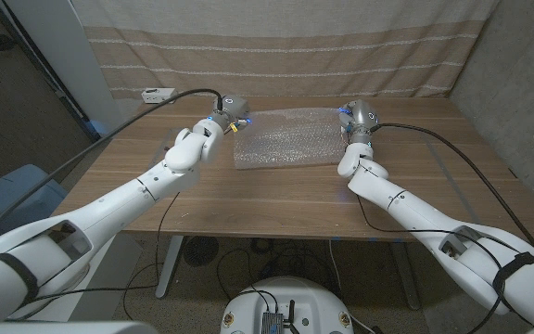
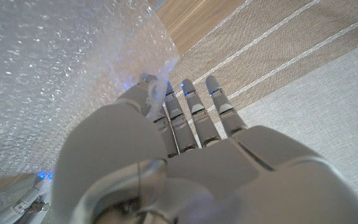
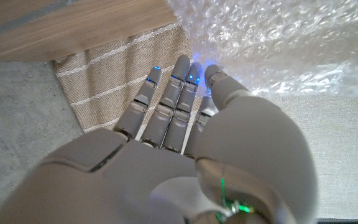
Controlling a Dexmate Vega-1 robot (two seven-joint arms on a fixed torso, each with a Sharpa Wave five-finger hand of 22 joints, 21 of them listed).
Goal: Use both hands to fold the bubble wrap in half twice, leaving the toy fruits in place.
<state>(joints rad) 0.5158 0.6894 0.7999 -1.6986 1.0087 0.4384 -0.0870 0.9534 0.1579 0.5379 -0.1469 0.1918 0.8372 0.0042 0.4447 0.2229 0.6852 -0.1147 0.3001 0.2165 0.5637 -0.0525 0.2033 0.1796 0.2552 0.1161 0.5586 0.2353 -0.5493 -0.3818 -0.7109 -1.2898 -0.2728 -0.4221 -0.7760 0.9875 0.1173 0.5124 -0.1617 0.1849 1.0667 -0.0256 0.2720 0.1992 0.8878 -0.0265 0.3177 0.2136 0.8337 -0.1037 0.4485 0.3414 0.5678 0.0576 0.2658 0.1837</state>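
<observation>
The bubble wrap [image 1: 284,137] has its far edge held up above the far side of the wooden surface [image 1: 276,199], and I have my left hand [image 1: 222,121] at its far-left corner and my right hand [image 1: 355,125] at its right edge. In the left wrist view the fingers [image 2: 143,90] pinch the film's corner, while the right fingers [image 3: 178,84] lie close together just beside the sheet, and I cannot tell whether they hold it. I judge the risk to be a lopsided lift: if only one side grips, the slick wrap could slip free or skew the first fold.
</observation>
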